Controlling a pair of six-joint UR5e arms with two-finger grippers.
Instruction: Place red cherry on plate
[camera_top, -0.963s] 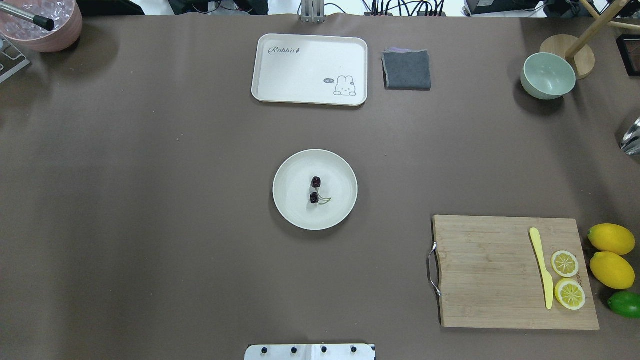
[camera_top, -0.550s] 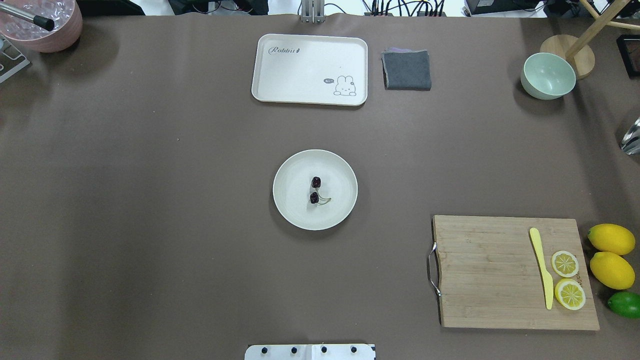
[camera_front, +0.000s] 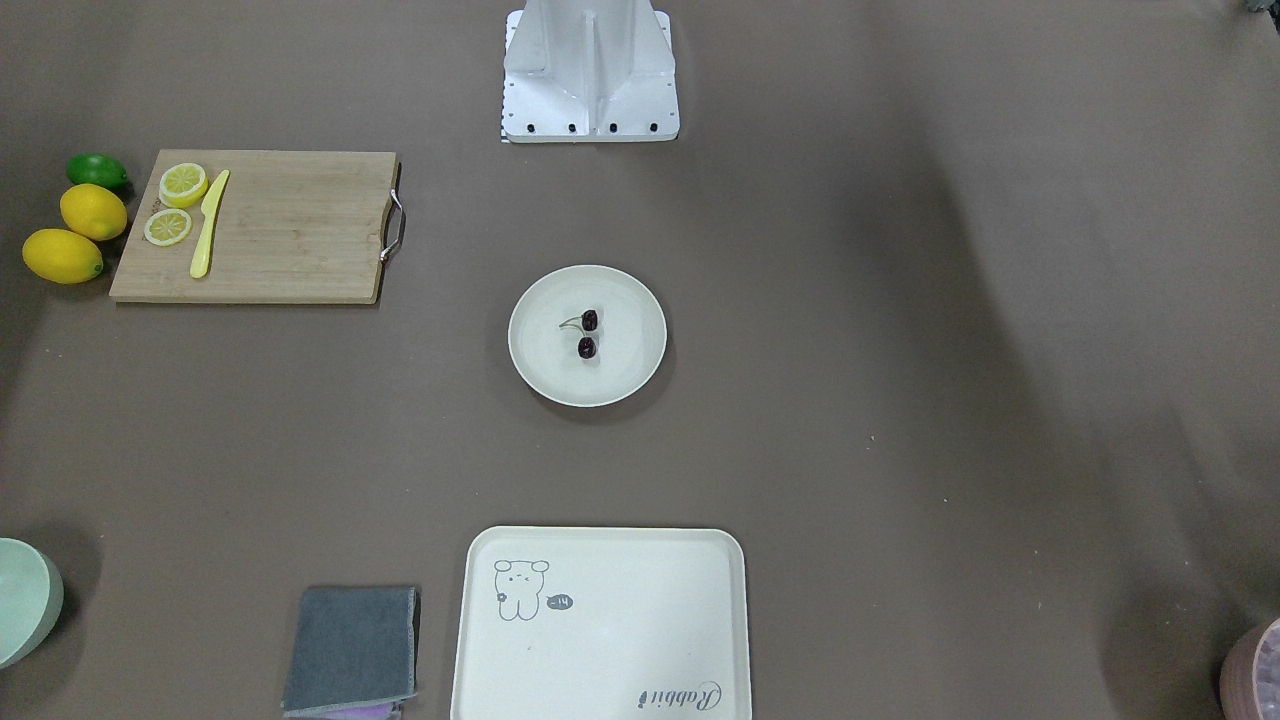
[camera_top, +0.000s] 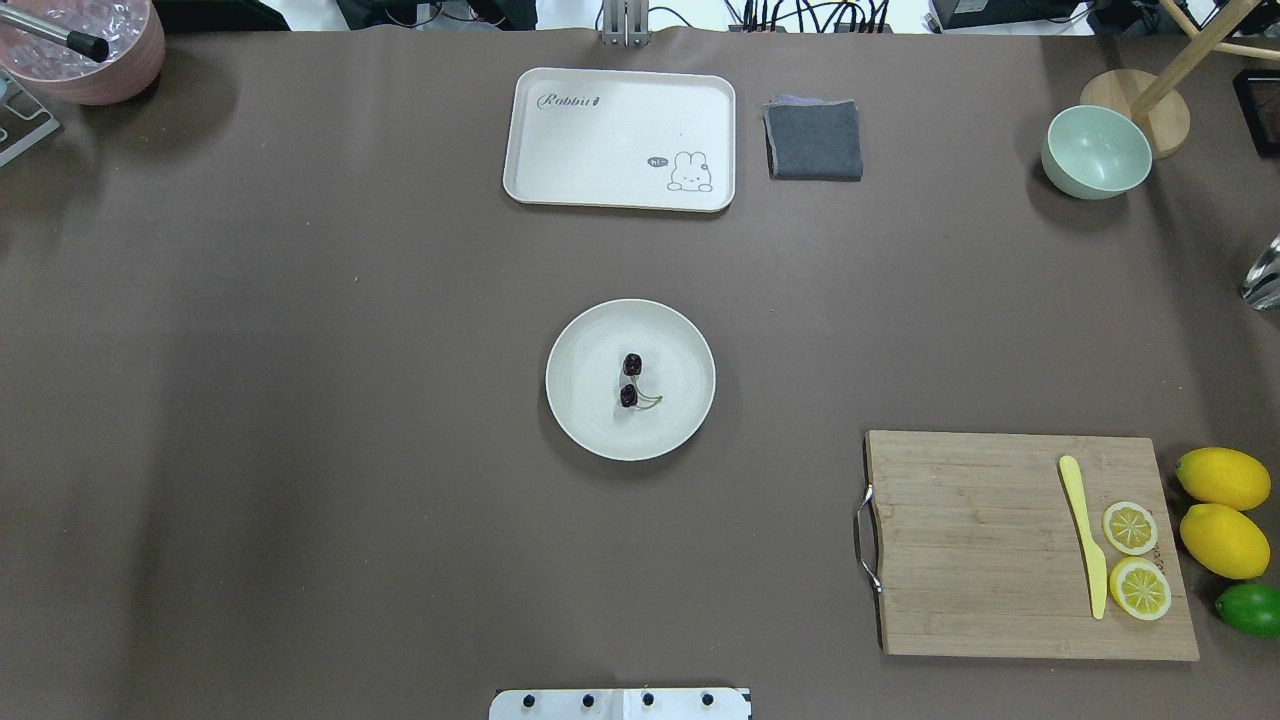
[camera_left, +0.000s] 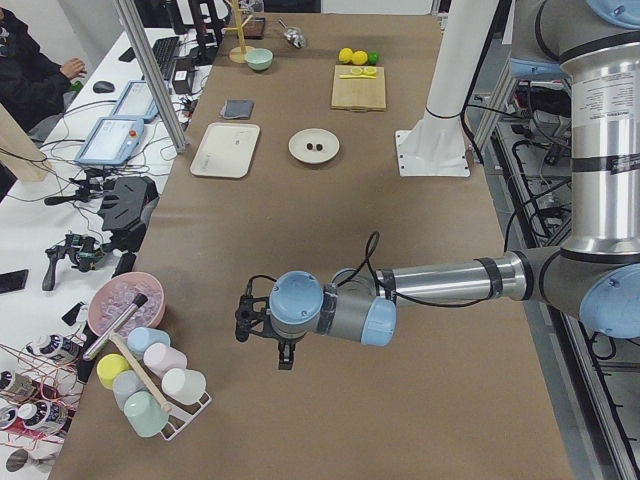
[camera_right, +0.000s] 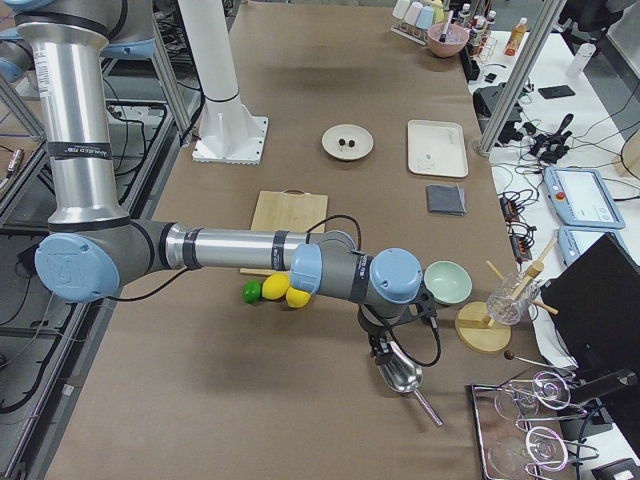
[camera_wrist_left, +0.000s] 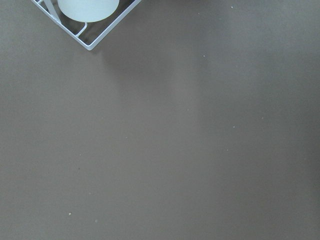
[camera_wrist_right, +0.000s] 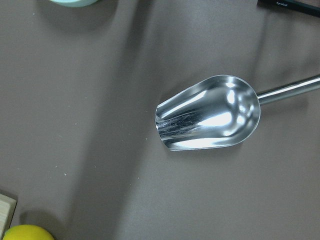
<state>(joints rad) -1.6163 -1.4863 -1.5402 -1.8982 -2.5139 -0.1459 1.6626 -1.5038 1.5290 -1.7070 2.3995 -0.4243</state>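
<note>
The red cherry, a pair of tiny dark fruits joined by thin green stems, lies near the middle of the round cream plate at the table's centre. It shows there too in the front view, as the cherry on the plate. Neither gripper is near it. My left gripper hangs over bare table at the far left end, near a cup rack. My right gripper hovers over a metal scoop at the far right end. I cannot tell whether either is open or shut.
A cream tray and a grey cloth lie beyond the plate. A pale green bowl stands at the back right. The cutting board holds lemon slices and a yellow knife, with lemons and a lime beside it. A pink bowl sits back left.
</note>
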